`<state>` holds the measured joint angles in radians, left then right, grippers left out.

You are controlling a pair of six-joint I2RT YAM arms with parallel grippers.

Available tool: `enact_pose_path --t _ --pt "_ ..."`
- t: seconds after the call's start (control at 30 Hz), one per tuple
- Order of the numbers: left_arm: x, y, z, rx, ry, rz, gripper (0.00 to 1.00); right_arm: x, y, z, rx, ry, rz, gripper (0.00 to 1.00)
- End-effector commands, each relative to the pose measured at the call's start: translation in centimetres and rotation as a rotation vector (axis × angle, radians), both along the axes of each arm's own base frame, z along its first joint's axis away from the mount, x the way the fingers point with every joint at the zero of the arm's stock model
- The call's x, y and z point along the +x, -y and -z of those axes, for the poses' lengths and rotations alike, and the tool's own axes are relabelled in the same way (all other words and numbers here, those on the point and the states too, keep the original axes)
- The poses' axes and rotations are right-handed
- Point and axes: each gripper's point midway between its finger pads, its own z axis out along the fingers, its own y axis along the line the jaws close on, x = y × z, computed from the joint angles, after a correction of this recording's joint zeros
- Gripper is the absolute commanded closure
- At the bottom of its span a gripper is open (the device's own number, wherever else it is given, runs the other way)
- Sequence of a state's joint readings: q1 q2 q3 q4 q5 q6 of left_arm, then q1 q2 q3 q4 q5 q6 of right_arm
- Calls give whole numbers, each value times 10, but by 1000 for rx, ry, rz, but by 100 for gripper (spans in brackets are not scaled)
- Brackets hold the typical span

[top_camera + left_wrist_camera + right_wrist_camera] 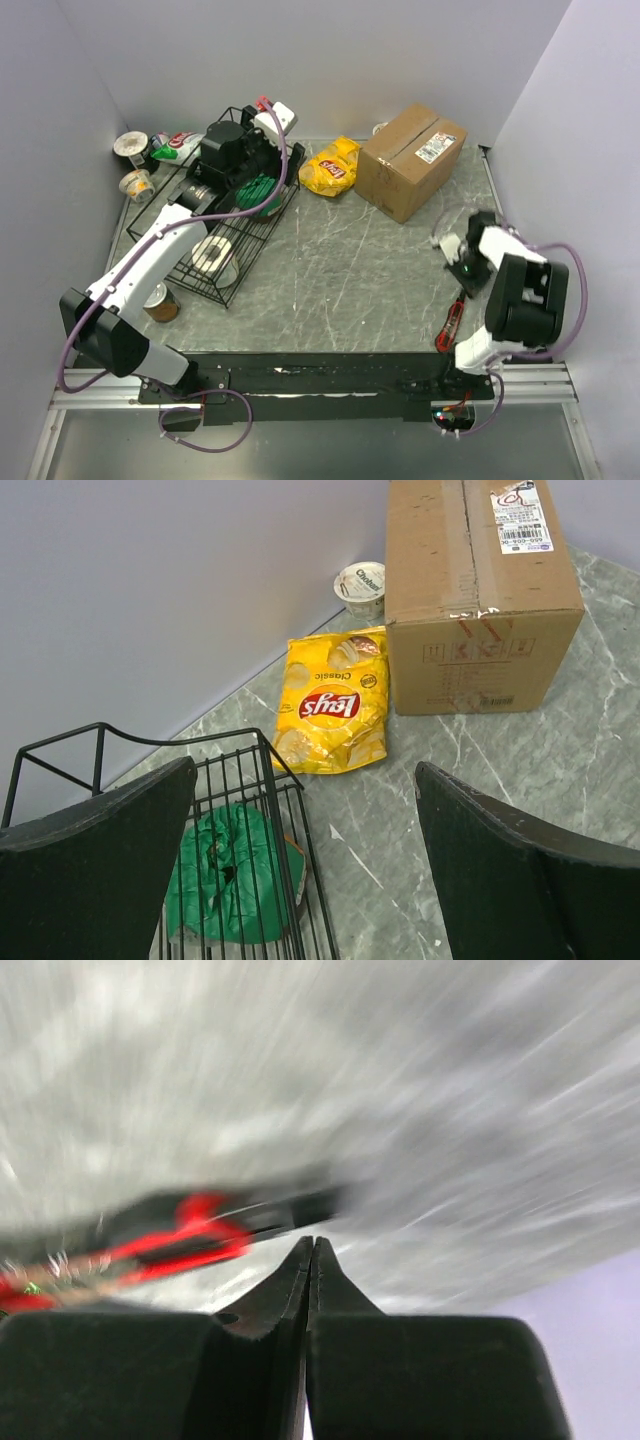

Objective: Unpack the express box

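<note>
The express box (410,160) is a brown carton standing at the back right, its flaps taped shut and a white label (520,515) on top; it also fills the upper right of the left wrist view (470,610). My left gripper (245,165) hangs open over the right end of the black wire basket (215,215), with nothing between its fingers (305,770). My right gripper (455,252) is at the right side, in front of the box and apart from it. It is shut and empty (313,1243). A blurred red and black tool (190,1225) lies just beyond its tips.
A yellow chips bag (332,166) lies left of the box, with a yogurt cup (360,582) behind it. The basket holds a green packet (225,875) and a white roll (212,253). Cups (133,145) and a can (160,303) stand at left. The red tool (452,322) lies by the right arm.
</note>
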<state>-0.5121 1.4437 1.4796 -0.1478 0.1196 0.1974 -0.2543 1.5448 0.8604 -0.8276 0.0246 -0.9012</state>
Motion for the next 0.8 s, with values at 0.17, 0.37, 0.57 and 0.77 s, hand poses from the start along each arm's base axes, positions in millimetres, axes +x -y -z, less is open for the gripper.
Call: enact_pose_path --t 0.17,0.37,0.57,0.77 --pt "-5 -4 -5 13 28 -6 4 90 -123 -24 233 23 -112 100" --pt "-9 -10 -10 24 51 -20 4 136 -103 -77 209 215 211 65" --pt "-11 -8 -9 11 58 -4 4 51 -31 -61 90 86 411 19" --pt "-12 -6 -1 -4 43 0 4 -20 -38 -37 122 6 339 15"
